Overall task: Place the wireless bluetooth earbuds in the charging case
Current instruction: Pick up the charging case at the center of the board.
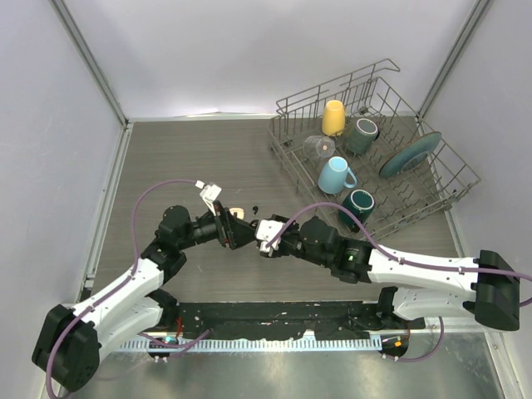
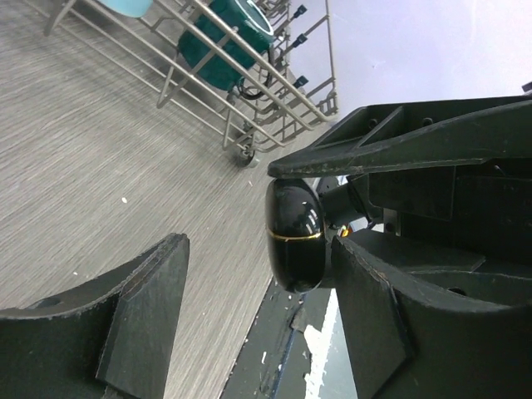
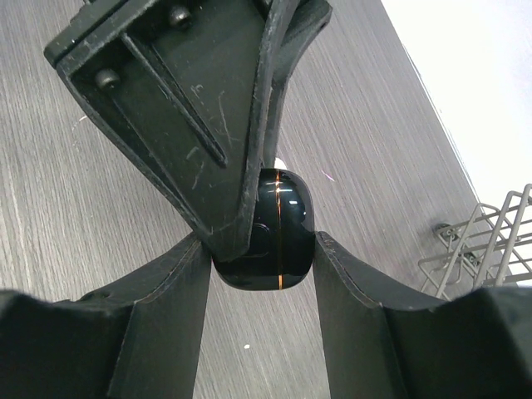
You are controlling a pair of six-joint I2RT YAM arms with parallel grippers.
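The charging case (image 3: 278,237) is glossy black with a thin gold seam and is closed. My right gripper (image 3: 259,249) is shut on it, one finger on each side, and holds it above the table. It also shows in the left wrist view (image 2: 295,237). My left gripper (image 2: 258,249) is open around it: one finger lies against the case, the other stands well clear. In the top view both grippers meet at mid-table, the left (image 1: 235,232) and the right (image 1: 264,238). A tiny black earbud (image 1: 255,208) and a larger cream object (image 1: 238,214) lie on the table just behind them. The other earbuds are out of view.
A wire dish rack (image 1: 287,162) stands at the back right, holding a yellow mug (image 1: 333,116), a blue mug (image 1: 336,174), two dark green mugs (image 1: 362,133), a glass (image 1: 318,148) and a teal plate (image 1: 410,154). White walls close in both sides.
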